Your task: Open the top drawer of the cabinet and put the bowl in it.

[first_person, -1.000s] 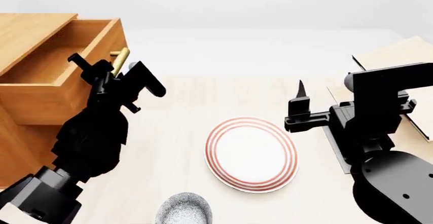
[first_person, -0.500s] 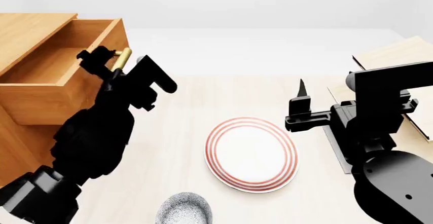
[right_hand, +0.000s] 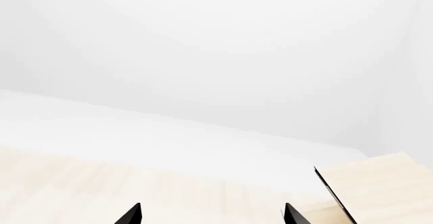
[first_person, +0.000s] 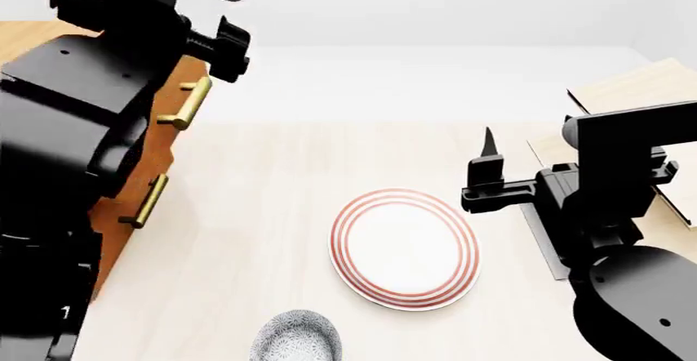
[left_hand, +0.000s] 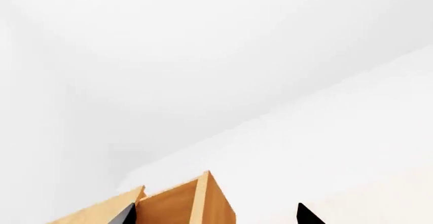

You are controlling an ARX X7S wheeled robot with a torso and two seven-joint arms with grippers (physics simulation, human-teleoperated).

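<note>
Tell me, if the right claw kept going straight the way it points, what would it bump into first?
Probably nothing nearby. The right claw points out over the pale wooden table towards a blank white backdrop. The light tilted wooden board sits off to one side, though depth is hard to judge.

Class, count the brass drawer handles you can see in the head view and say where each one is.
2: an upper handle and a lower handle on the cabinet front. The left arm may hide another.

No words, labels, brand marks or signs can be read in any of the views. One small pale mark sits on the left arm [first_person: 64, 313] low in the head view, too tiny to tell if it is a digit.
</note>
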